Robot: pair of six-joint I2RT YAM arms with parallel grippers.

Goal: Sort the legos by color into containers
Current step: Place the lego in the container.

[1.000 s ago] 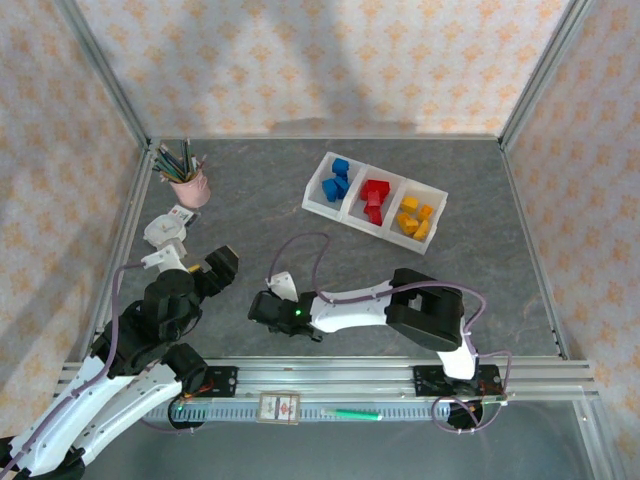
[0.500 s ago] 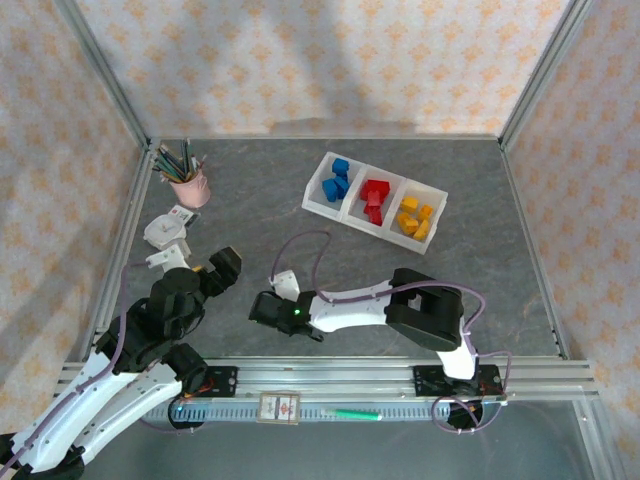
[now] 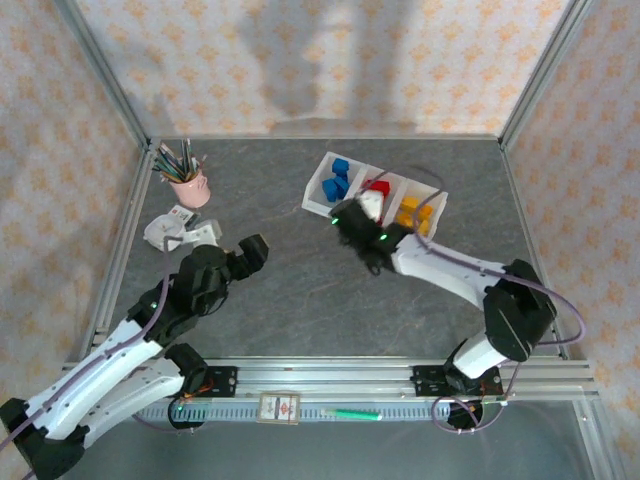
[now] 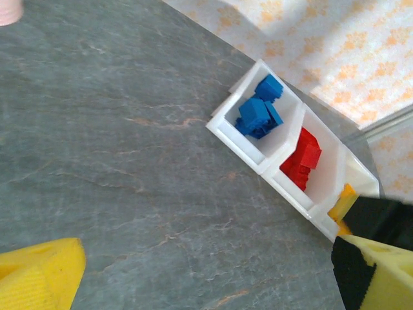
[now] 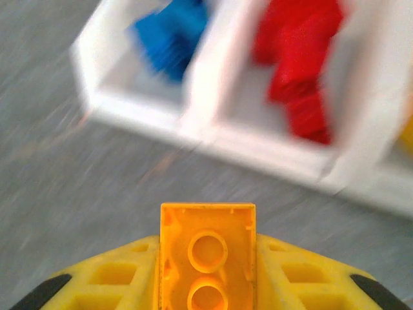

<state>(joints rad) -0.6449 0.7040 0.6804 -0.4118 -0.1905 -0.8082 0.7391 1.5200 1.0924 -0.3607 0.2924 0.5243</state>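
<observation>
A small label plate (image 3: 280, 408) sits on the rail at 6 o'clock in the top view, along the near edge of the counter (image 3: 300, 300); its writing is too small to read. A white item (image 3: 178, 230) at 9 o'clock carries marks that are also too small to make out. A pink cup of pencils (image 3: 190, 187) stands at 10 o'clock.

The right gripper (image 5: 208, 274) is closed on one orange lego (image 5: 208, 232), pinched between its yellow fingers (image 5: 122, 278), with two round marks on the face turned to the camera. In that blurred wrist view the containers, three joined compartments of a white tray (image 5: 258, 145), lie ahead and apart from the held lego. The blue legos (image 5: 171, 35) are at 11 o'clock and the red legos (image 5: 300, 64) at 1 o'clock. From above, the right gripper (image 3: 348, 215) is at the tray's (image 3: 318, 206) near wall, at 1 o'clock on the counter. There the blue legos (image 3: 337, 178) fill the left compartment, the red legos (image 3: 380, 187) the middle one, and the yellow-orange legos (image 3: 415, 217) the right one.

The left gripper (image 3: 252, 250) hangs over bare counter at 8 o'clock, well apart from the tray. In its wrist view the left gripper (image 4: 206, 265) is open, its yellow fingers (image 4: 39, 274) spread wide with nothing between them, and the tray (image 4: 239, 148) lies at 3 o'clock.
</observation>
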